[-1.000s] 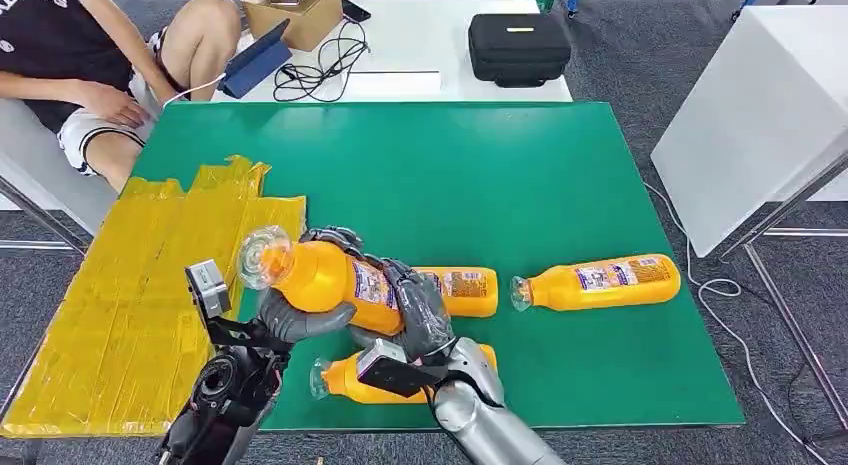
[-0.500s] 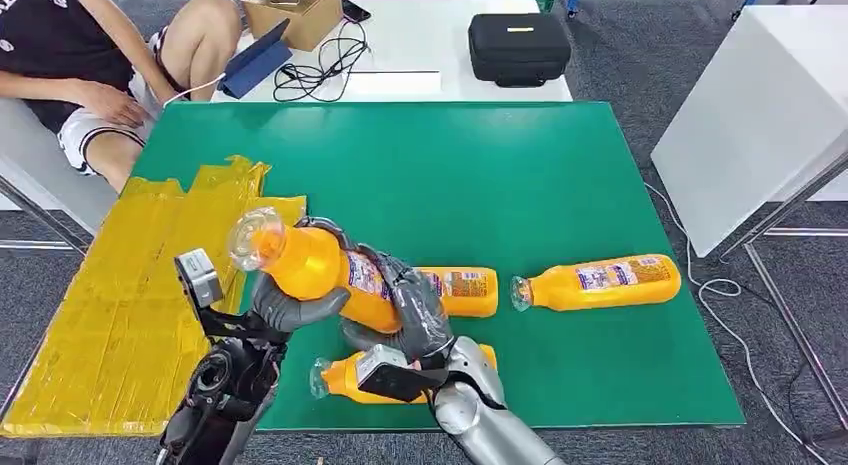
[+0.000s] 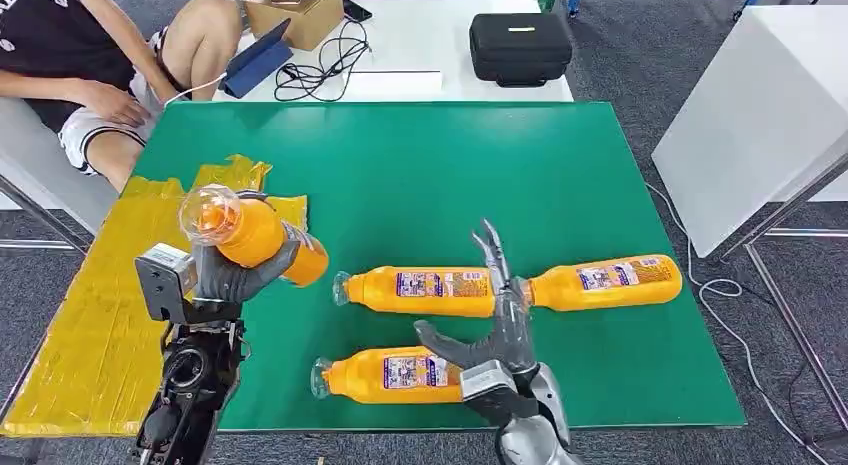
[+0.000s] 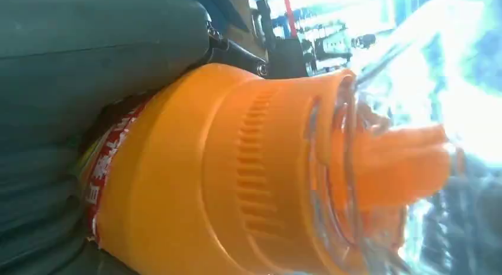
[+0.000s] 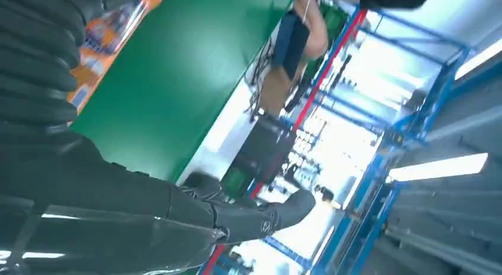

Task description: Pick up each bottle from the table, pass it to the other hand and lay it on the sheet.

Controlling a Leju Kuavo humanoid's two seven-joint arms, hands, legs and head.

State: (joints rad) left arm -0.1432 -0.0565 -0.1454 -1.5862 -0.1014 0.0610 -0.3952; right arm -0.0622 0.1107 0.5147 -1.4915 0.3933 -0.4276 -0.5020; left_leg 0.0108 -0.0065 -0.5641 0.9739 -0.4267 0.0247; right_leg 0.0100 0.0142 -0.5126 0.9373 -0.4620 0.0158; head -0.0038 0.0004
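Bottles: four orange plastic ones, each with a clear domed cap and a wraparound label in orange, red and blue; label print too small to read. Held bottle (image 3: 255, 237) sat in the left hand (image 3: 232, 273), grey fingers wrapped round its body, cap tilted up and to the left, above the edge where the yellow sheet (image 3: 90, 315) met the green table (image 3: 450, 175). Left wrist view showed the same bottle (image 4: 237, 174) close up: ribbed moulded shoulder, see-through cap with orange neck inside, red-edged label with characters too blurred to read, grey thumb (image 4: 89, 56) pressed against it.

Right hand (image 3: 495, 330) held nothing, fingers spread and pointing away from the robot, thumb out to the side, above the table near its front edge. It hovered between the near bottle (image 3: 390, 375), the middle bottle (image 3: 420, 288) and the right bottle (image 3: 600, 282); it touched none of them. All three lay on their sides on the table, caps pointing toward the sheet.

Sheet was crinkled, glossy yellow film, ragged at its far edge, overlapping the table's corner. Table top was flat matte green. Beyond the table's far edge: a white table (image 3: 440, 45) with a black hard case (image 3: 520, 47), black cables (image 3: 325, 65) and a cardboard box (image 3: 295, 13). A seated person (image 3: 90, 65) in a dark shirt with partial white lettering sat past the sheet.
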